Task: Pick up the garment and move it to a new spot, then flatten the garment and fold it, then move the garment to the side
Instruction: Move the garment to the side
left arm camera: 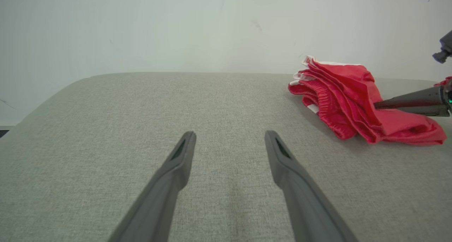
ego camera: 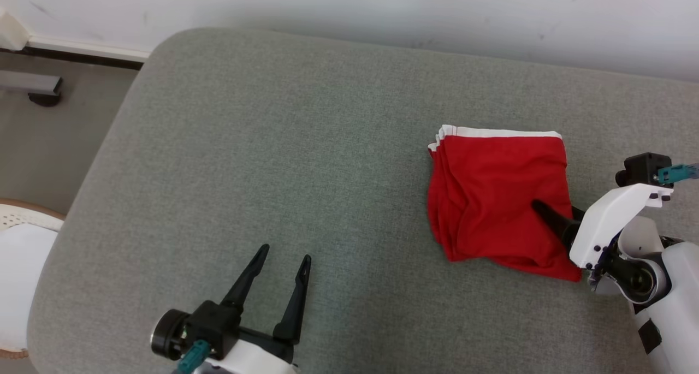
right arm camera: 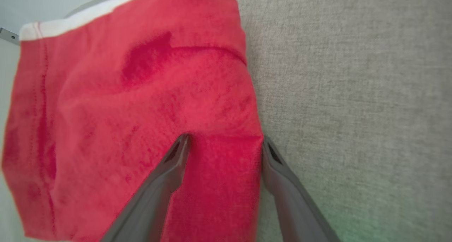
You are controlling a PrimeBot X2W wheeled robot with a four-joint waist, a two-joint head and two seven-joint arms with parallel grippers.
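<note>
1. A wide cushion [ego camera: 273, 144] spreads from your left across the head view. It is grey, coarsely woven and matte, with rounded corners, and it sits against a plain white wall [ego camera: 382, 8].
2. The left gripper [ego camera: 285, 254] sits at the lower left, above bare cushion. Its jaws are spread wide and hold nothing. Its fingers are dark, stiff and tapered.
3. The garment [ego camera: 491, 188] lies on the right half of the cushion, well apart from the left gripper. It is soft red knit with a white band along its far edge. It is stacked in several layers into a rough square. The layered edges show on its left side, and shallow creases cross the top.
4. The right gripper [right arm camera: 225, 139] is at the garment's near right corner. Its jaws are wide open. One finger rests on top of the cloth and the other runs along its edge beside the cushion. A strip of cloth lies between them, unpinched.
5. By the look of it, the flattening and folding are done. What seems left is the move to the side, though you cannot tell whether this spot is the final one.
</note>
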